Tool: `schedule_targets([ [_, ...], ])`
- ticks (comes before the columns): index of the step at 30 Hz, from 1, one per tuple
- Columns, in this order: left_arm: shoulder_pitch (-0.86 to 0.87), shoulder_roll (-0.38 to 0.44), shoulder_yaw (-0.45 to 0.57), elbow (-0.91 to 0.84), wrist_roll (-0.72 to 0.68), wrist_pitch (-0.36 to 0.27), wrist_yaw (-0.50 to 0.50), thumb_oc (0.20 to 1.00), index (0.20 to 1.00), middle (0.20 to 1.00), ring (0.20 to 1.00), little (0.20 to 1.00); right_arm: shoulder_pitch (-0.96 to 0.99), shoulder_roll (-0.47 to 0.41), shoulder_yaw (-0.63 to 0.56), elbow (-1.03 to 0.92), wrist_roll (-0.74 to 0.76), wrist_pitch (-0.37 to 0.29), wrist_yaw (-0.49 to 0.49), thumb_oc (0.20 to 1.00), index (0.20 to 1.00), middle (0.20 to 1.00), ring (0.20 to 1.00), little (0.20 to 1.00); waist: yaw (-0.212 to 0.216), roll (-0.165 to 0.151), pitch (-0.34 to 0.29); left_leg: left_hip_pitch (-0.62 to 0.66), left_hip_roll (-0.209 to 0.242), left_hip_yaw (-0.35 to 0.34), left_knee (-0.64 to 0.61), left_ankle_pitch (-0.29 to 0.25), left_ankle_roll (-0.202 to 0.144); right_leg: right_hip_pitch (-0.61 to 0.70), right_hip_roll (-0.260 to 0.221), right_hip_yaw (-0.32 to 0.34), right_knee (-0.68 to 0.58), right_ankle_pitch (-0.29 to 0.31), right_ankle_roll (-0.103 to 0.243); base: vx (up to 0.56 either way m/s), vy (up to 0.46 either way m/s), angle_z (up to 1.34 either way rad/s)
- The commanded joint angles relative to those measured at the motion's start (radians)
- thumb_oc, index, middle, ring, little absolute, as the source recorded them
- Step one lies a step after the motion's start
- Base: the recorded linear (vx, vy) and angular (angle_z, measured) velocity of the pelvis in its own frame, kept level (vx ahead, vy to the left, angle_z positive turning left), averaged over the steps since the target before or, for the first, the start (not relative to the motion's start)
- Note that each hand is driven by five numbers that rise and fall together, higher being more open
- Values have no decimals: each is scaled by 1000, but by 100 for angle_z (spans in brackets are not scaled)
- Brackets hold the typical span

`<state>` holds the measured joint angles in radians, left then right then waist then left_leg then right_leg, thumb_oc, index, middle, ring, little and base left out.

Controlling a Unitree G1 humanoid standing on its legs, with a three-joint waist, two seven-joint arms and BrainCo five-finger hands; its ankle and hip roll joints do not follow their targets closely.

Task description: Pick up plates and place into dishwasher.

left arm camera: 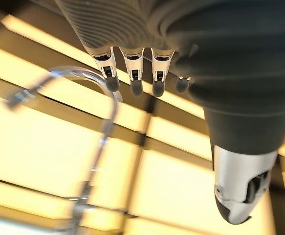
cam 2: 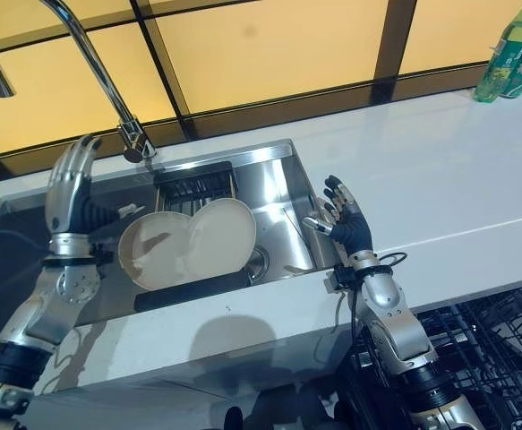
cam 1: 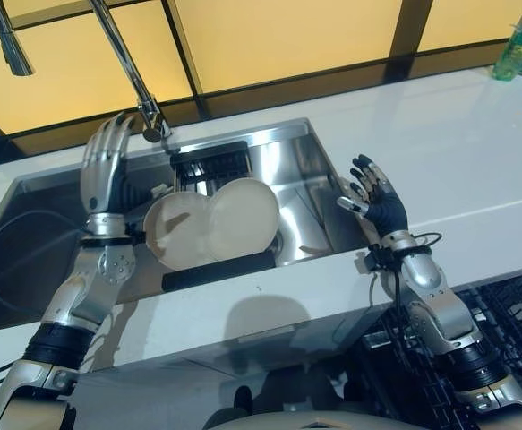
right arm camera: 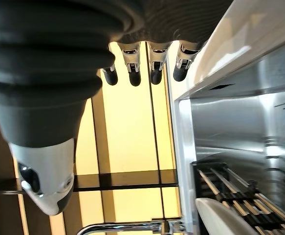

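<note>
Two cream plates (cam 1: 211, 224) lean upright side by side in the steel sink (cam 1: 305, 170), propped on a dark rack (cam 1: 216, 269); the right plate (cam 2: 220, 235) overlaps the left one (cam 2: 153, 249). My left hand (cam 1: 106, 161) is raised over the sink's left part, above and left of the plates, fingers straight and holding nothing. My right hand (cam 1: 377, 199) hovers at the sink's right rim, to the right of the plates, open with fingers spread. A plate edge (right arm camera: 220, 213) shows in the right wrist view.
A curved tap (cam 1: 131, 67) rises behind the sink, close to my left hand. White counter (cam 1: 475, 161) spans the right side, with green bottles (cam 1: 520, 40) at the far corner. The dishwasher's dark wire rack (cam 1: 502, 313) stands open at the lower right.
</note>
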<state>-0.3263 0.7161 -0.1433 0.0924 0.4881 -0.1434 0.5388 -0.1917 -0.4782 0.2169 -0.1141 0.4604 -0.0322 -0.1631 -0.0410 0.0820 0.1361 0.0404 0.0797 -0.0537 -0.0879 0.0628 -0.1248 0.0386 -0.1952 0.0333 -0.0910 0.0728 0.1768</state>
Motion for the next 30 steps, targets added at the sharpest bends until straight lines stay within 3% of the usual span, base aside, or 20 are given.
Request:
schedule_targets([
  [1, -164, 53, -22, 19, -34, -15, -90, 1000, 1000, 1000, 1000, 1000, -91, 10, -7, -50, -14, -12, -13, 1000, 1000, 1000, 1000, 1000, -28, -26, 48, -20, -77, 11, 1, 0, 100, -49, 54, 47, 22, 34, -70, -10, -13, -13],
  [5, -221, 92, -96, 59, -84, 3, -208, 1000, 1000, 1000, 1000, 1000, -124, -5, -7, -53, -15, -11, -15, 1000, 1000, 1000, 1000, 1000, -49, -23, 89, -35, -74, 29, 1, -2, 101, -71, 60, 69, 26, 33, -68, -81, 3, -15],
  [11, -291, 132, -175, 199, -103, 58, -281, 1000, 1000, 1000, 1000, 1000, -168, -37, -11, -45, -9, -27, -7, 1000, 1000, 1000, 1000, 1000, -80, -24, 156, -68, -67, 58, 2, 17, 101, -119, 68, 105, 38, 49, -69, -80, 21, -20],
  [20, -377, 170, -228, 404, -49, 189, -277, 1000, 1000, 1000, 1000, 1000, -217, -53, -4, -30, -16, -62, -2, 1000, 1000, 1000, 1000, 1000, -100, -34, 235, -138, -66, 79, 16, 37, 99, -196, 74, 128, 60, 66, -76, -66, 20, -12],
  [27, -430, 177, -239, 516, -31, 278, -221, 1000, 1000, 1000, 1000, 1000, -264, -74, 1, -24, -20, -47, -18, 1000, 1000, 1000, 1000, 1000, -102, -36, 253, -164, -71, 78, 16, 44, 93, -224, 74, 117, 64, 71, -83, -12, 2, -2],
  [30, -457, 172, -232, 556, -51, 286, -206, 1000, 1000, 1000, 1000, 1000, -275, -72, 0, -27, -27, -38, -18, 1000, 1000, 1000, 1000, 1000, -103, -38, 255, -173, -73, 80, 15, 44, 91, -235, 74, 113, 65, 71, -85, 0, 0, 0],
])
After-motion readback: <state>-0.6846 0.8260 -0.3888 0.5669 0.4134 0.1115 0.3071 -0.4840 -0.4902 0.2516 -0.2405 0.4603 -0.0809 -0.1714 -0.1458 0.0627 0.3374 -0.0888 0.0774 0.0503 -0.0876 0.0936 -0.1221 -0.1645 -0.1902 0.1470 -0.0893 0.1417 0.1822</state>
